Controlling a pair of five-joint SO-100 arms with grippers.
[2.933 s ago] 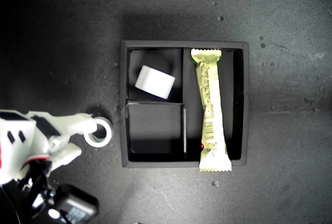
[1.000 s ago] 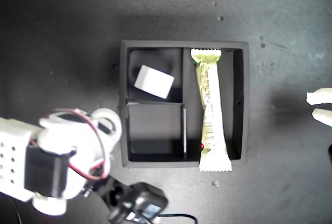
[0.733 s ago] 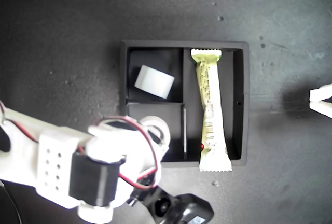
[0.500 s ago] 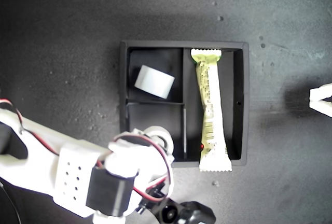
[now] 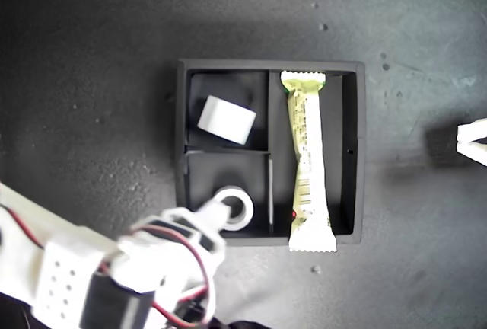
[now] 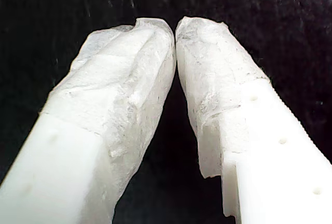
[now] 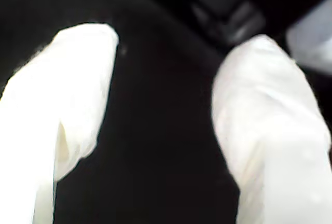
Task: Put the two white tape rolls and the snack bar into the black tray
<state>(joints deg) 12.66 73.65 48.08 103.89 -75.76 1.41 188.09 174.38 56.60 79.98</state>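
The black tray already holds everything. The snack bar lies along its long compartment, one crimped end overhanging the wall. One white tape roll rests edge-on in the small compartment farther from the arm, and the second white tape roll lies flat in the nearer one. My second gripper has its jaws wide apart and empty, with the arm at the exterior view's lower left beside that roll. My first gripper hangs over bare mat, tips nearly touching, holding nothing. I judge placement done, so the next move is lifting clear without nudging the roll.
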